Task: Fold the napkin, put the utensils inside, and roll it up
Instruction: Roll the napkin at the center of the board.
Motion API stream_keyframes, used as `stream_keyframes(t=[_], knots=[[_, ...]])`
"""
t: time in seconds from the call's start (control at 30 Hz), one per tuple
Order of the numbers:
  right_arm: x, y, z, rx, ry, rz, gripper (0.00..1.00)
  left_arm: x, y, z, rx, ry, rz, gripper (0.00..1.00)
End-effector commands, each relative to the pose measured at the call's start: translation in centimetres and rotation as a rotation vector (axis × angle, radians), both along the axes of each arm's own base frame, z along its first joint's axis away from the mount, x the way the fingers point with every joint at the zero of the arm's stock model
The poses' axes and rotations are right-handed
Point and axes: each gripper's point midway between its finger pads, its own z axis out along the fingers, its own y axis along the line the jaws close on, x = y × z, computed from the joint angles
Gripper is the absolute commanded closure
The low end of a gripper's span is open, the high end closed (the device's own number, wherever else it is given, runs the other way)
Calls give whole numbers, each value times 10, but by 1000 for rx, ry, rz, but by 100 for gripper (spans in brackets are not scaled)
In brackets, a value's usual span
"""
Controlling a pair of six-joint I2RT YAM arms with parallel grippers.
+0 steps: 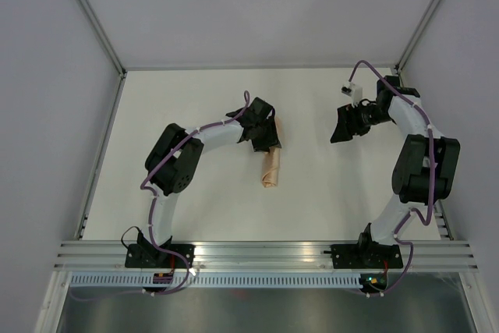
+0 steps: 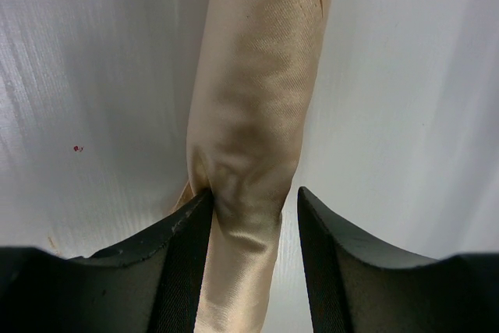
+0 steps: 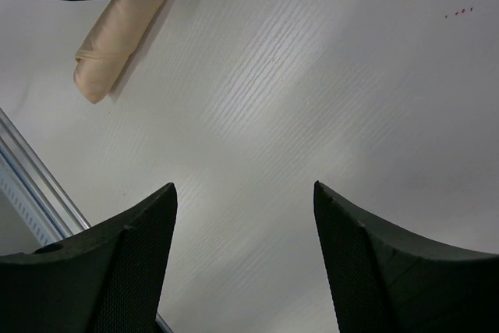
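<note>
The napkin (image 1: pixel 270 165) lies on the white table as a tight peach roll, pointing toward the near edge. My left gripper (image 1: pixel 265 142) straddles the roll's middle. In the left wrist view the napkin (image 2: pixel 257 99) runs up between the fingers of that gripper (image 2: pixel 256 193): the left finger touches the cloth and a gap shows beside the right finger, so it is open around the roll. The utensils are hidden. My right gripper (image 1: pixel 341 132) hovers open over bare table at the right, nothing between its fingers (image 3: pixel 244 185). The roll's near end (image 3: pixel 117 44) shows at the upper left of the right wrist view.
An aluminium rail (image 1: pixel 265 253) runs along the near edge and also shows as the rail (image 3: pixel 31 169) at the right wrist view's lower left. Grey walls close in the table on the left, back and right. Tiny red specks (image 2: pixel 77 148) mark the tabletop.
</note>
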Motion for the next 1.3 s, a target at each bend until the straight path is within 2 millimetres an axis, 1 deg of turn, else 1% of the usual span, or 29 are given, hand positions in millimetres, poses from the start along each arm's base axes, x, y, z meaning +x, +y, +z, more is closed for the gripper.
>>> stream_keyframes(t=[0.0,0.03,0.07,0.17,0.2,0.27,0.33,0.37,0.4,0.57,0.73,0.83,1.03,1.17,1.27], knots=[[3,0,-4,9,-2,-1,25,-25,36,-26,174,92,-13,45],[3,0,-5,8,1,-4,27,-25,36,-25,176,89,-14,45],[3,0,-5,8,0,-2,33,-23,35,-23,175,80,-13,45],[2,1,-8,6,5,1,40,-22,34,-20,180,68,-20,45],[2,1,-9,4,7,1,44,-23,34,-20,181,66,-26,45],[1,1,-10,3,8,0,48,-21,32,-19,184,57,-32,46],[1,1,-11,1,8,3,50,-21,32,-18,190,51,-40,46],[1,0,-12,-3,9,1,51,-21,31,-17,192,48,-42,47],[0,0,-12,-2,10,1,53,-23,30,-18,194,50,-48,49],[0,0,-15,-7,16,3,55,-20,33,-14,219,24,-45,48],[0,-1,-17,-12,17,2,56,-18,33,-9,223,7,-48,44],[0,-2,-20,-14,22,1,57,-17,32,-6,228,-5,-53,44],[0,-3,-25,-18,29,1,63,-15,34,-1,246,-20,-46,43],[-2,-3,-29,-21,39,4,68,-14,34,2,269,-37,-46,43],[-2,-4,-31,-27,43,2,69,-14,34,4,285,-44,-48,44]])
